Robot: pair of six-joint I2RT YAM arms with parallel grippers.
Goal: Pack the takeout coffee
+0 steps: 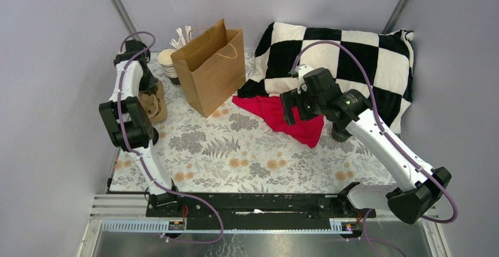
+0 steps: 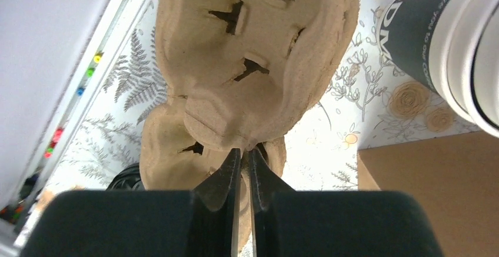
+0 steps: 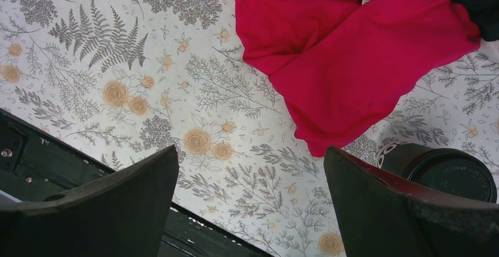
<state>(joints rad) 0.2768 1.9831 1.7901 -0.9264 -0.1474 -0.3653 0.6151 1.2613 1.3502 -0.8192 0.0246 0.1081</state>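
Coffee (image 1: 340, 133) stands upright on the table (image 1: 247, 151) at the right, just beside the low corner of the cloth (image 1: 282, 119) and near the front of the pillow (image 1: 353, 51). In the top view your right forearm half hides it.

Working left to right: your left hand (image 2: 242, 163) is pinched almost closed on the rim of a pulp carrier (image 2: 253, 63) at the table's left edge. I cannot tell whether the carrier is lifted clear. The lidless cups (image 1: 169, 63) stand just behind it, and the bag (image 1: 210, 69) stands open and upright beside them. The cloth lies mid-table against the pillow. Your right hand (image 3: 248, 151) hangs spread wide over the table with nothing in it. The coffee (image 3: 450, 174) shows just outside its right finger, not between the two.

Treat the cup as light but soft. I judge the paper wall will dent under a hard squeeze, and that could pop the lid. Whether it is full cannot be seen, so keep it upright. Take it across the wall just below the lid, where the rim stiffens it, and close gently. The smooth lid itself looks a poor hold.
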